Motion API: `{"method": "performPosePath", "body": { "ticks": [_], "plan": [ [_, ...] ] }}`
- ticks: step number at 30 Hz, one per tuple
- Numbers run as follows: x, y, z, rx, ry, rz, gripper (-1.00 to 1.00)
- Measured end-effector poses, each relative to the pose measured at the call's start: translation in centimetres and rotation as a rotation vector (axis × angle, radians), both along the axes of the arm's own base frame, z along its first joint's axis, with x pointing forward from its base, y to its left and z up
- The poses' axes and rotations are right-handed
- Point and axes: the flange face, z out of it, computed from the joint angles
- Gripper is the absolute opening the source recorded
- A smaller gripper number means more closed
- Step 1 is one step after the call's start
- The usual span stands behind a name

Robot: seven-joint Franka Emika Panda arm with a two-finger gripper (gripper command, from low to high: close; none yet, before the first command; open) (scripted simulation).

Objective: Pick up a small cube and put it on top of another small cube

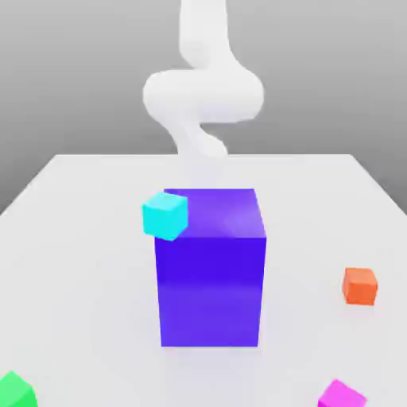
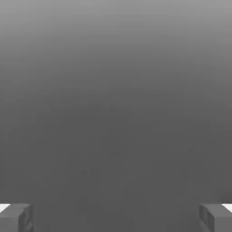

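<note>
The pink cube (image 1: 342,396) lies near the table's (image 1: 95,262) near edge, toward its corner on the exterior view's right, turned so a corner points up the table; being a cube (equal sides, as far as it shows), it has no long axis. Its faces are plain and smooth, like those of the orange cube (image 1: 360,287), the green cube (image 1: 16,392), the cyan cube (image 1: 165,216) and the glossy blue-violet block (image 1: 211,278). The gripper (image 2: 116,217) stands wide open, nothing between its fingers.
</note>
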Motion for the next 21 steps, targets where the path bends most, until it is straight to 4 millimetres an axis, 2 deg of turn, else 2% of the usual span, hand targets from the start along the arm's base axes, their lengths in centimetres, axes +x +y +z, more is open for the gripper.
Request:
{"method": "performPosePath", "body": {
  "ticks": [5,11,16,21],
  "plan": [
    [6.0,2.6,-6.7,0.008,0.122,-0.124,0.00],
    [11.4,5.4,-15.7,0.029,0.249,-0.251,0.00],
    [14.3,7.6,-23.9,0.058,0.347,-0.347,0.00],
    [15.6,10.3,-31.9,0.104,0.442,-0.431,0.00]
  ]
}}
